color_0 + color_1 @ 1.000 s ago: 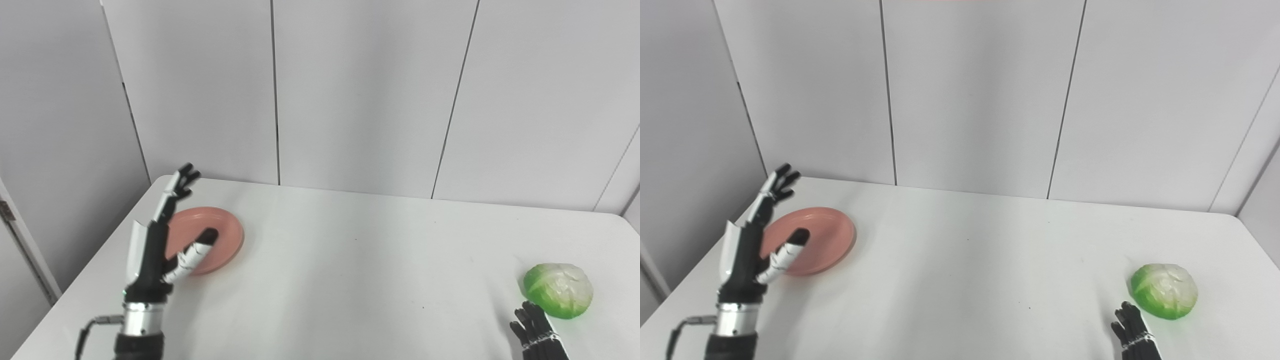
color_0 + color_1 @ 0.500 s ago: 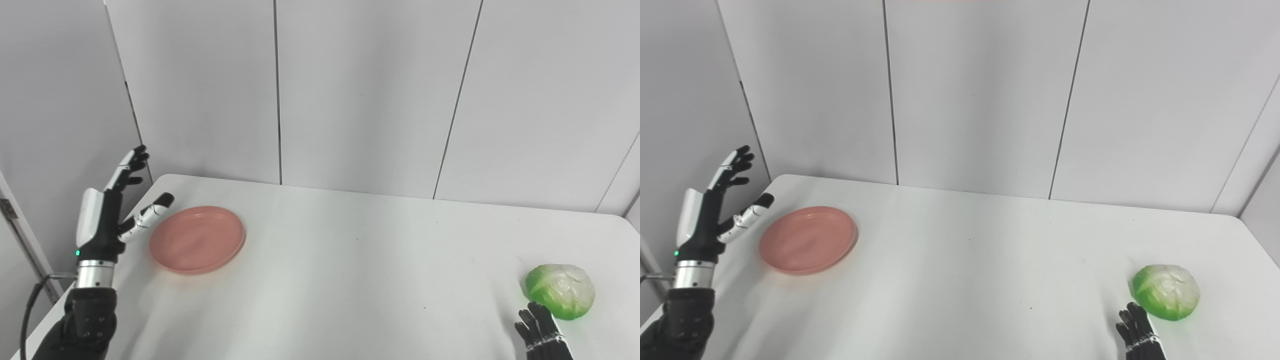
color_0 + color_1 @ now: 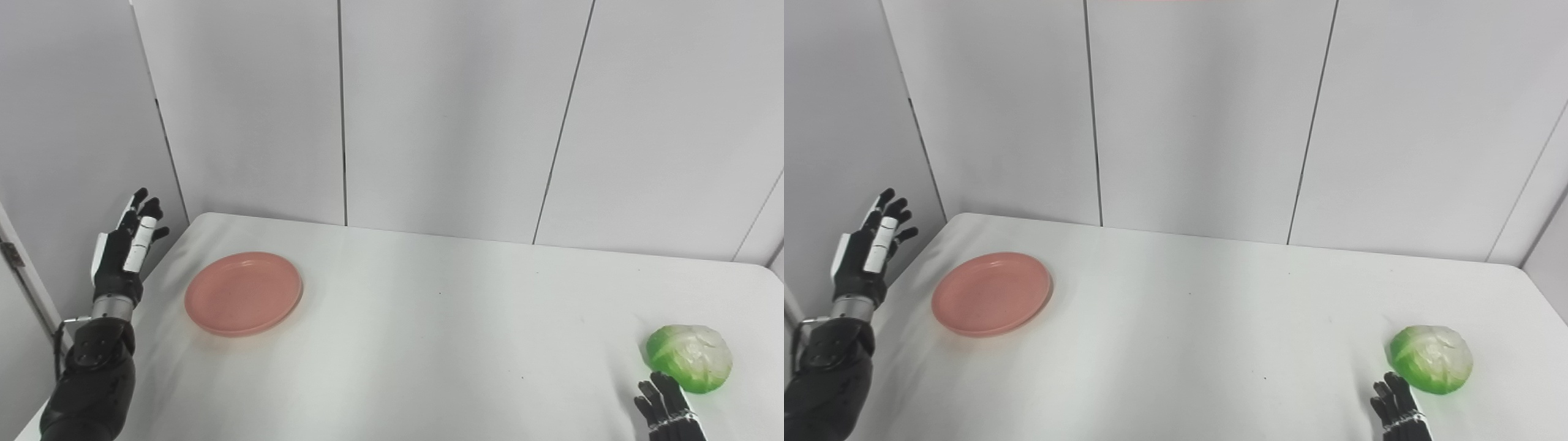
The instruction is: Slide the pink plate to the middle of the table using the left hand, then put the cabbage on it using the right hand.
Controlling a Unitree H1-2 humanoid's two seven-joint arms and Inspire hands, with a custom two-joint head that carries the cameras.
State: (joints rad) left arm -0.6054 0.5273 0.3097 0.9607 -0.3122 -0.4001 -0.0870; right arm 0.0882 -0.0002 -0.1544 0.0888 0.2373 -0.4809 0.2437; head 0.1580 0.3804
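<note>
The pink plate (image 3: 244,293) lies flat near the table's far left corner. My left hand (image 3: 125,252) is raised beyond the table's left edge, left of the plate and apart from it, open with fingers pointing up. A green cabbage (image 3: 690,357) rests on the table at the near right. Only the fingertips of my right hand (image 3: 666,407) show at the bottom edge, just in front and left of the cabbage, fingers spread and holding nothing.
The white table (image 3: 429,343) is backed by grey wall panels (image 3: 453,116). A side panel stands close to the table's left edge, right behind my left hand.
My left hand has swung from over the plate out to the left, past the table's edge. The plate and cabbage stay in place. The right hand is unchanged.
</note>
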